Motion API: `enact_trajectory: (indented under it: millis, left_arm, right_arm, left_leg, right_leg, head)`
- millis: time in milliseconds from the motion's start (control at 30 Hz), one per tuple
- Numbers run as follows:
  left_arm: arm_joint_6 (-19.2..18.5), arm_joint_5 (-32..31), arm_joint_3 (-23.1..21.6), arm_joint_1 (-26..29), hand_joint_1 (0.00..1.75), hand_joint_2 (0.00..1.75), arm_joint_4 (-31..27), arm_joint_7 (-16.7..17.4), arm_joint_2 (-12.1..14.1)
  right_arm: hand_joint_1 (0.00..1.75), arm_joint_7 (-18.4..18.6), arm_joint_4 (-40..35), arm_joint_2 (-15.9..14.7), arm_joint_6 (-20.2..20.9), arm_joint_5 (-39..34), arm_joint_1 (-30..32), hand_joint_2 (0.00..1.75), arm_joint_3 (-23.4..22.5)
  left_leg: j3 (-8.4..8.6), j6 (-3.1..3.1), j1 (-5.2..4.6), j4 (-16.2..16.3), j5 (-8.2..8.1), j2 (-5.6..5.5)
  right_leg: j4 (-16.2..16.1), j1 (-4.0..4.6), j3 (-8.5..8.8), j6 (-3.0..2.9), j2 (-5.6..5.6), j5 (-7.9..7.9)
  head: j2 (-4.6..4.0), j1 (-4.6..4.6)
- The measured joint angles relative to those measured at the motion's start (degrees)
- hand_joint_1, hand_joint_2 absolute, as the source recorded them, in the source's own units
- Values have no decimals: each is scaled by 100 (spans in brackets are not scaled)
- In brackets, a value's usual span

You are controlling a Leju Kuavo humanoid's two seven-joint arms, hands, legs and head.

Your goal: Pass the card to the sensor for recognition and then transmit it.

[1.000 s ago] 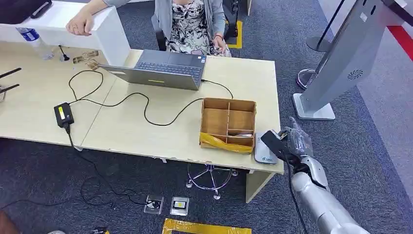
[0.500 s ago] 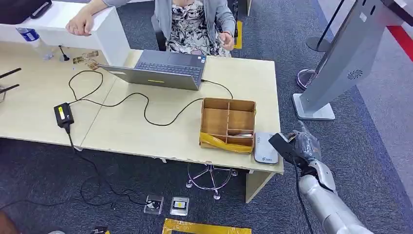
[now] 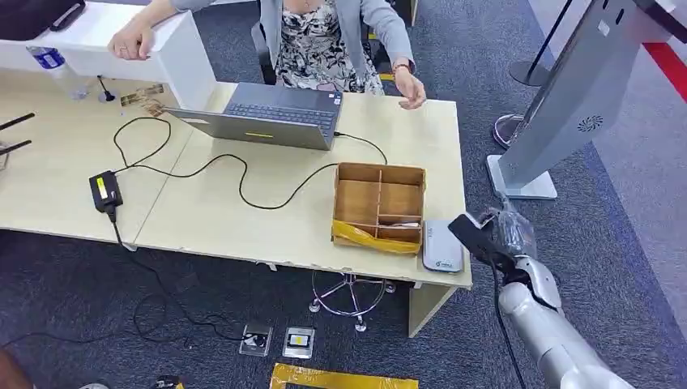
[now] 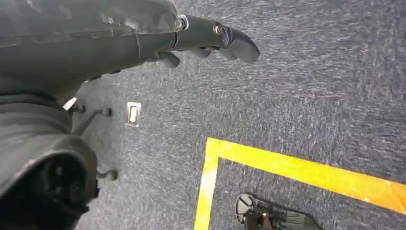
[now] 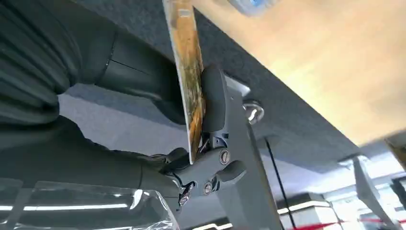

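left hand (image 4: 210,40) hangs over grey carpet (image 4: 297,86) beside a yellow floor line (image 4: 297,170); its fingers (image 4: 239,43) lie loosely curled with nothing in them, no contact with anything.

right hand (image 3: 506,235), wrapped in clear film, sits off the near right corner of the counter (image 3: 243,211), above the carpet. in the right wrist view the fingers (image 5: 215,103) and thumb are clamped on the card (image 5: 189,81), which stands edge-on between them, yellowish printed face partly visible. in the head view a dark flat piece sticks out from the hand toward the counter edge; cannot tell whether that is the card.

sensor (image 3: 441,245), a flat grey pad, lies on the counter at the near right corner, just beside the right hand, not touching it. touching its left side is a wooden divided box (image 3: 381,207) with yellow tape on its near wall; something thin lies in the near right compartment, too small to identify.

further back: open laptop (image 3: 275,117), black cable (image 3: 235,174) running to a power brick (image 3: 105,190) on the left. a water bottle (image 3: 57,69) at the far left.

a person (image 3: 324,40) sits behind the laptop, one hand (image 3: 411,87) held over the far right part of the counter. grey kiosk stand (image 3: 567,105) on the floor to the right.
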Motion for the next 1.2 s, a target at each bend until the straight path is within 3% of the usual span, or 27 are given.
enact_trajectory:
  millis: [367, 767, 933, 1200]
  left_arm:
    - [-339, -92, -35, -20, 0, 0, 0, -116, -9]
    - [-479, -28, -83, -19, 0, 0, 0, -190, 35]
    - [-431, -11, -90, -11, 0, 0, 0, -13, 63]
    - [-485, -107, -144, -4, 0, 0, 0, -173, 70]
  right_arm:
    - [175, 488, -118, 385, 64, 905, -1300, 175, 17]
    - [175, 575, -114, 653, -33, 1128, -1463, 175, 13]
    - [175, 507, -77, 671, -35, 1209, -1458, 175, -6]
    - [175, 453, -59, 675, -79, 1215, -1459, 175, -151]
  left_leg:
    - [2, -3, 2, 0, 5, -6]
    - [3, -3, 2, 0, 5, -5]
    - [2, -3, 2, 0, 5, -5]
    - [2, -3, 1, 1, 5, -5]
  right_leg:
    - [0, 4, 2, -1, -9, 0]
    - [-1, 3, 1, -1, -7, 0]
    - [-1, 3, 0, -1, -7, 0]
    - [-1, 2, 0, -1, -7, 0]
  head:
    - [0, 2]
    - [0, 2]
    - [0, 2]
    - [0, 2]
